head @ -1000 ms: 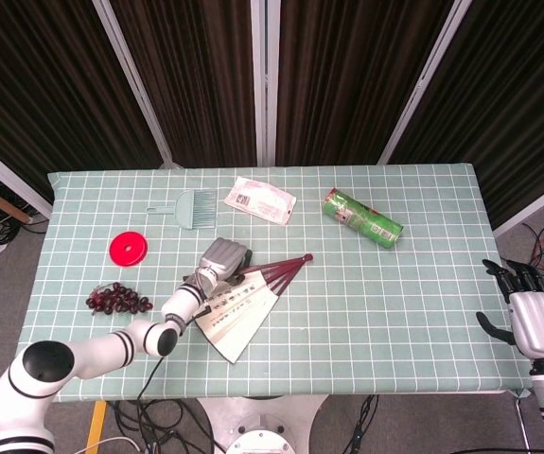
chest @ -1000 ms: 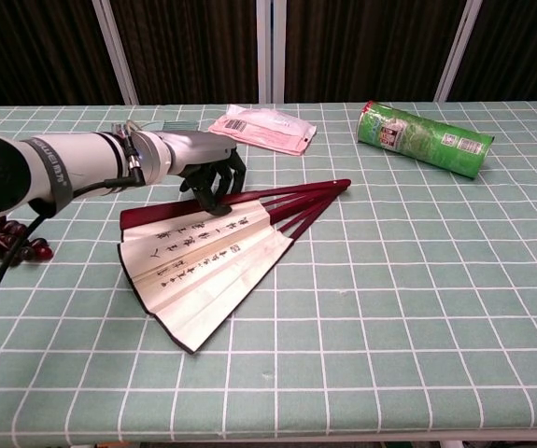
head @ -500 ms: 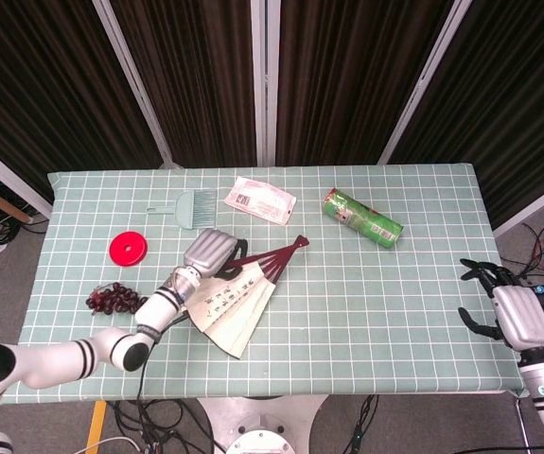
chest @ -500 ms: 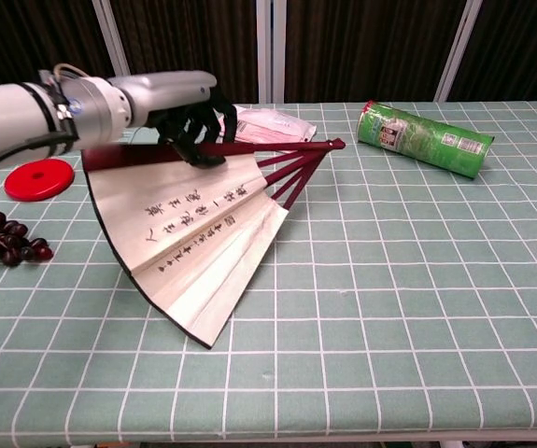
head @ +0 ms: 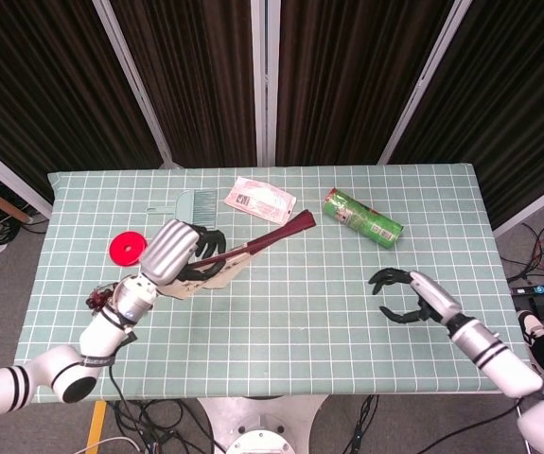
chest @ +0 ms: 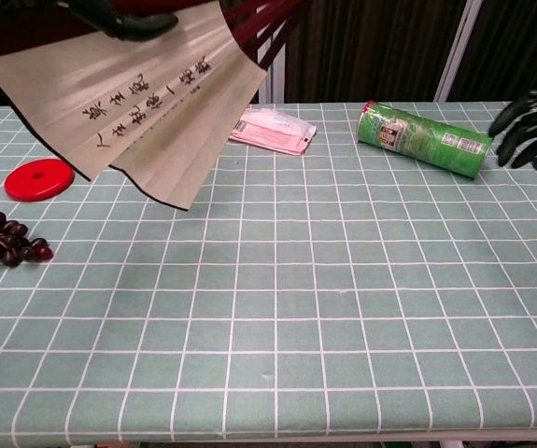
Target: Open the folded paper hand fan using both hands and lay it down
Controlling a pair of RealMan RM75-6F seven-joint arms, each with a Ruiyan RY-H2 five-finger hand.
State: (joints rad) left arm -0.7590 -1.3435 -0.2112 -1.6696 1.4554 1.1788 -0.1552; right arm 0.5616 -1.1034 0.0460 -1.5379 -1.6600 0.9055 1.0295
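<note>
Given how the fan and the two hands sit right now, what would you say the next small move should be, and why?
Probably bring the right hand in toward the fan to take its free edge. The left hand alone holds the fan lifted off the table, and the fan is only partly spread; the right hand hangs open, apart from it, holding nothing. The task calls for both hands.

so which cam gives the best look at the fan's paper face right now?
Chest view: the fan is lifted off the table, its spread paper and writing facing the camera. Head view shows it nearly edge-on, mostly ribs, gripped by the left hand.
</note>
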